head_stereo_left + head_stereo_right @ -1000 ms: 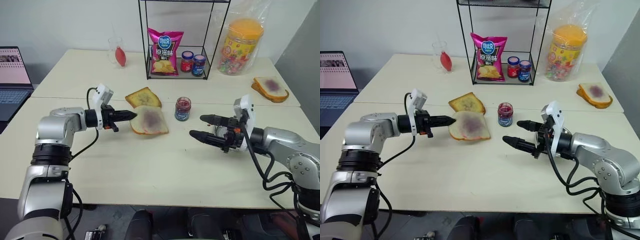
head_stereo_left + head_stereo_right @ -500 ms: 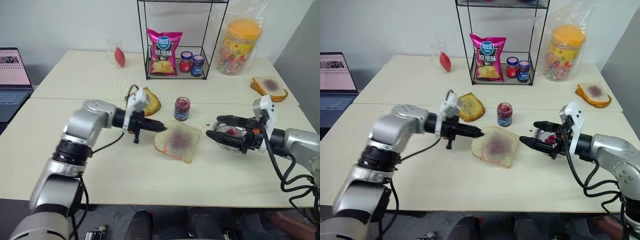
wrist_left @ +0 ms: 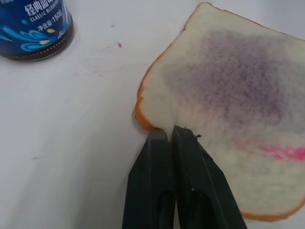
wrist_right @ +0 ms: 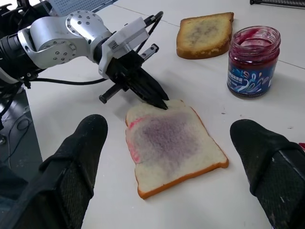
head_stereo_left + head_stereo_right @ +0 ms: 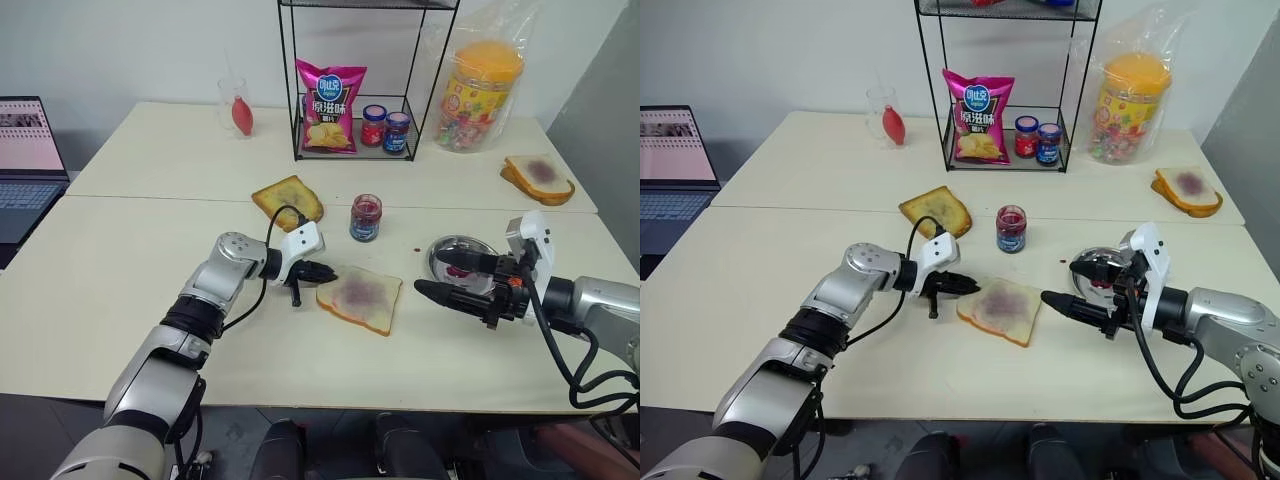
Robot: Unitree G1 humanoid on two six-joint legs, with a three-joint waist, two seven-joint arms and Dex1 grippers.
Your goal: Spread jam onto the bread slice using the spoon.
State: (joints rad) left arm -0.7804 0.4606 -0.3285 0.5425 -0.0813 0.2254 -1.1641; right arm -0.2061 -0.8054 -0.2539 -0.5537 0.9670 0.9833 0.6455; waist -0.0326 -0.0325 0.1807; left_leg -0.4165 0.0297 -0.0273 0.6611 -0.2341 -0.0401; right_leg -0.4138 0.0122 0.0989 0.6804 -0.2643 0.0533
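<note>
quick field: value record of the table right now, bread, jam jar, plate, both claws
bread slice: flat on the table, purple smear in its middle, pink streak near one edge
jam jar: upright, no lid, behind the bread slice
toasted slice: apart, left of the jam jar
steel plate: right of the bread slice
left claw: shut, tips at the bread slice's crust edge
right claw: open, empty, by the steel plate

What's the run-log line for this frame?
left gripper: shut, tip at bread slice edge | right gripper: open, empty | jam: uncapped
</note>
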